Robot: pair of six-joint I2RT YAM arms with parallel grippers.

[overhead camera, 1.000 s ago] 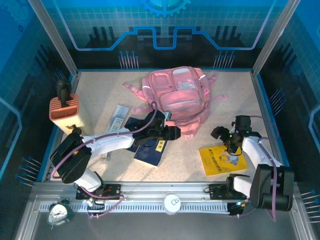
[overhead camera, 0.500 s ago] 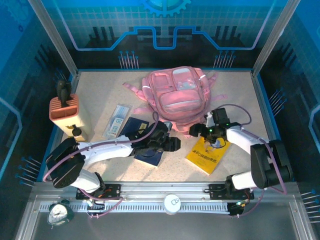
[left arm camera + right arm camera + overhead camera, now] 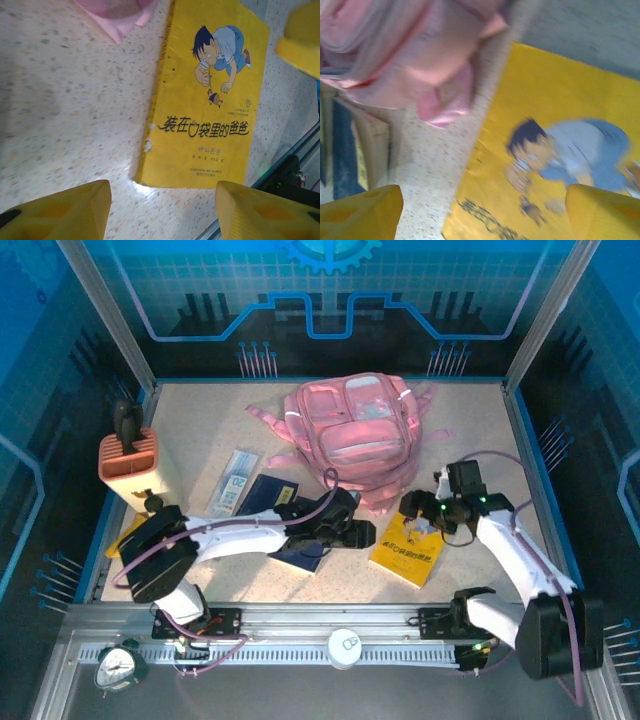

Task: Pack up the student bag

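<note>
Running off the right wrist view, the student bag (image 3: 395, 55) blurs

Yellow book (image 3: 405, 552) slid left; left tool (image 3: 370, 534) neared it.

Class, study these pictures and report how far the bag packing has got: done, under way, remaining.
Done: nothing visibly packed in the student bag. Under way: the left gripper and right gripper hover open by the yellow book, holding nothing. Remaining: yellow book, blue book and clear packet lie outside the bag.
</note>
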